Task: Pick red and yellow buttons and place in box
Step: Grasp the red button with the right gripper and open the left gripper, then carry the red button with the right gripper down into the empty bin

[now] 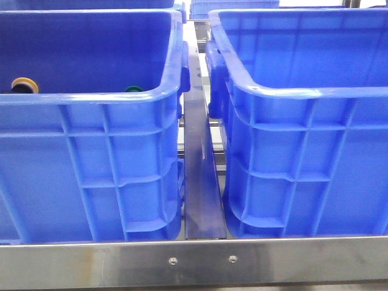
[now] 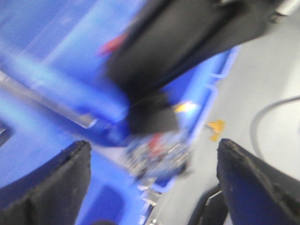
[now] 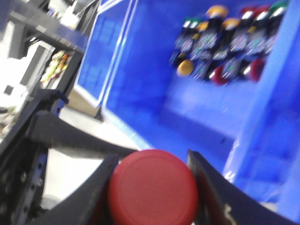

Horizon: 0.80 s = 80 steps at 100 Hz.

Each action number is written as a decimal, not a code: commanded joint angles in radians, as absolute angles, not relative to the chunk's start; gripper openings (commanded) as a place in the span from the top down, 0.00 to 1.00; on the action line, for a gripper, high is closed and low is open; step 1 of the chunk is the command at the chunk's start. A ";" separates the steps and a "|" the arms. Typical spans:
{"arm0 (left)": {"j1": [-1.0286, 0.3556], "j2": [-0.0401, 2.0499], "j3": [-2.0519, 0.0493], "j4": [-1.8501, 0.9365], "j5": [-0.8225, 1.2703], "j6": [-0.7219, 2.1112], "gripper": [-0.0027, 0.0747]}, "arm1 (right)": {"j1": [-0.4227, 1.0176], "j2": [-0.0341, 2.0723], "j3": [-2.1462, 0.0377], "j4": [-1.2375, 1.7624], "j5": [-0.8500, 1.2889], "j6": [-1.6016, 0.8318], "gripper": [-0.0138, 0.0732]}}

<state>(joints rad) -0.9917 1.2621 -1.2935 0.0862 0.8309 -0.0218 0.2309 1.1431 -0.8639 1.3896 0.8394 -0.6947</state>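
Now red button (image 3: 152, 187) clamped in right pincer (image 3: 150, 197), cap facing camera.

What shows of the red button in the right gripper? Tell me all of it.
The red button shows best in the right wrist view, as a broad, round, smooth cap of matte red that looks like plastic. It faces the camera, so its body is hidden there but shows, blurred, in the left wrist view: a black collar and a silvery block with some red. It sits between the right gripper's two dark fingers, which close against its sides. Behind it, blurred, a heap of similar buttons lies in a blue bin.
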 commanded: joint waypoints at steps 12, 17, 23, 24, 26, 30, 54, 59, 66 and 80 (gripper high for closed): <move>-0.866 1.184 -1.317 0.112 0.787 -0.076 0.29 | 0.229 1.122 -0.896 1.452 0.729 -0.758 0.57; -0.828 1.165 -1.312 0.112 0.787 -0.078 0.29 | 0.229 1.122 -0.896 1.448 0.703 -0.758 0.57; -0.778 1.141 -1.293 0.112 0.776 -0.080 0.29 | 0.229 1.122 -0.896 1.436 0.668 -0.758 0.57; -0.772 1.137 -1.290 0.112 0.775 -0.080 0.29 | 0.229 1.122 -0.896 1.434 0.664 -0.758 0.57; -0.745 1.124 -1.277 0.112 0.771 -0.082 0.29 | 0.229 1.122 -0.896 1.427 0.653 -0.758 0.57; -0.703 1.106 -1.253 0.112 0.766 -0.087 0.29 | 0.229 1.122 -0.896 1.412 0.632 -0.758 0.57; -0.458 0.962 -1.082 0.112 0.700 -0.138 0.31 | 0.229 1.122 -0.896 1.349 0.531 -0.758 0.57; -0.417 0.927 -1.044 0.112 0.673 -0.147 0.34 | 0.229 1.122 -0.896 1.335 0.508 -0.758 0.57; -0.369 0.877 -0.990 0.112 0.637 -0.154 0.39 | 0.229 1.122 -0.896 1.313 0.468 -0.758 0.57; -0.303 0.776 -0.899 0.112 0.602 -0.155 0.55 | 0.229 1.122 -0.896 1.274 0.355 -0.762 0.57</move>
